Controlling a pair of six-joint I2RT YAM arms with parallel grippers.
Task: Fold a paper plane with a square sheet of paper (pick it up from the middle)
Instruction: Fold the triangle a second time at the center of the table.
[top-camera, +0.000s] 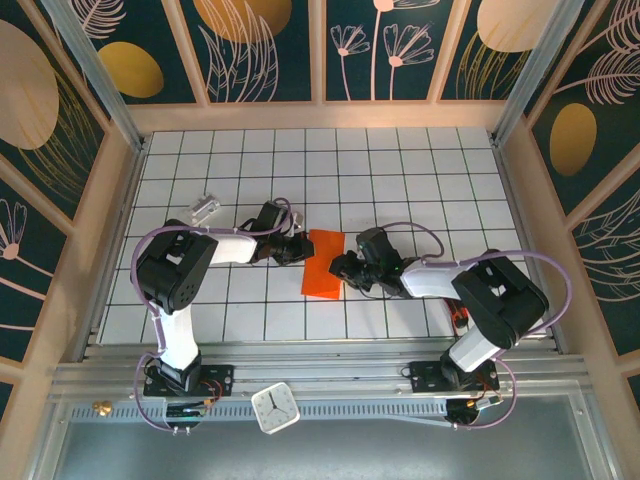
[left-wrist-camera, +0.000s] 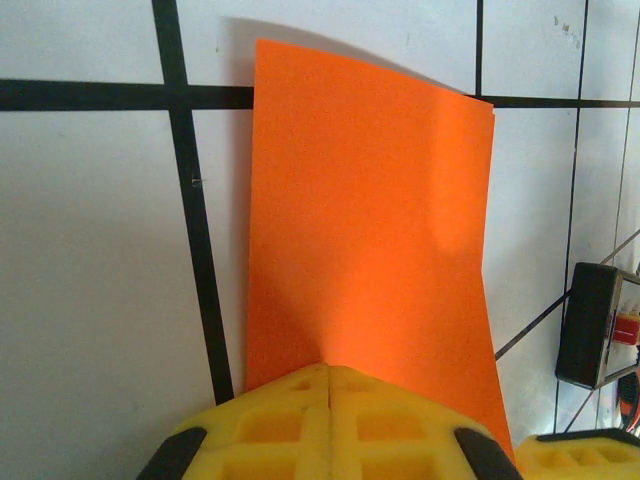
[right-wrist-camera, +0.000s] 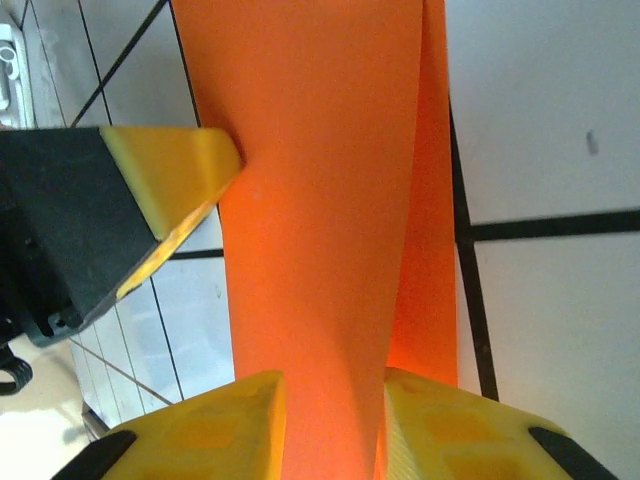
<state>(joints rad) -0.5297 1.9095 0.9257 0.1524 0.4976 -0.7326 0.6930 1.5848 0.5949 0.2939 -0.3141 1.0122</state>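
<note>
Crease step: my left pincer (left-wrist-camera: 328, 385) clamps square sheet of paper (top-camera: 322, 264); right pincer (right-wrist-camera: 333, 390), half-open, straddles fold; best close squarely, edges aligned.

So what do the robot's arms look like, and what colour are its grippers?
The left arm and right arm have white links and chunky black joints, with a thin purple cable looping along each. The left gripper and right gripper have bright yellow fingers moulded with square pockets, backed in black.

left gripper (left-wrist-camera: 328, 375) jaws pinched shut on the orange paper (left-wrist-camera: 370, 230).
</note>
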